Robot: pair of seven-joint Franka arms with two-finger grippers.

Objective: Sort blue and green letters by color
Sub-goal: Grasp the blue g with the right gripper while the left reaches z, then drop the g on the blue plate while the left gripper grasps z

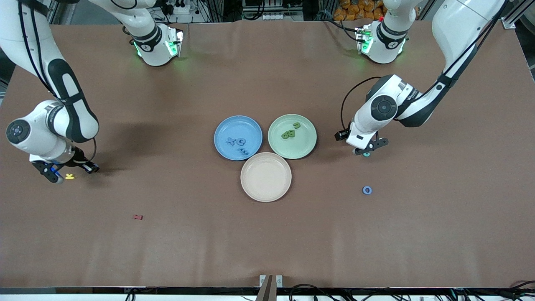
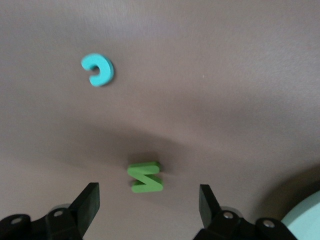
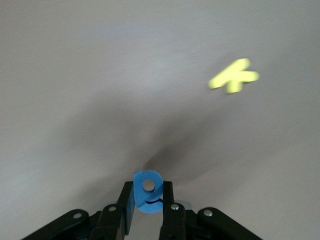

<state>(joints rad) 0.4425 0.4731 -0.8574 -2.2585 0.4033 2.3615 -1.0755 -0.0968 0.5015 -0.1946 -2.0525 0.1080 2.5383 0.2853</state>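
Observation:
My right gripper (image 1: 53, 172) is shut on a blue letter a (image 3: 148, 192), just above the table at the right arm's end, beside the yellow K (image 1: 70, 176). My left gripper (image 1: 368, 149) is open, low over the table beside the green plate (image 1: 301, 144). A green Z (image 2: 145, 177) lies flat on the table just ahead of its open fingers; in the front view the hand hides it. The blue plate (image 1: 221, 129) holds blue letters (image 1: 236, 142). The green plate holds green letters (image 1: 289, 133).
A teal C (image 2: 98, 70) lies near the Z and shows under the left gripper in the front view (image 1: 366, 154). A blue ring letter (image 1: 367, 190) lies nearer the camera. An empty beige plate (image 1: 266, 177) touches both plates. A dark red letter (image 1: 138, 217) lies alone.

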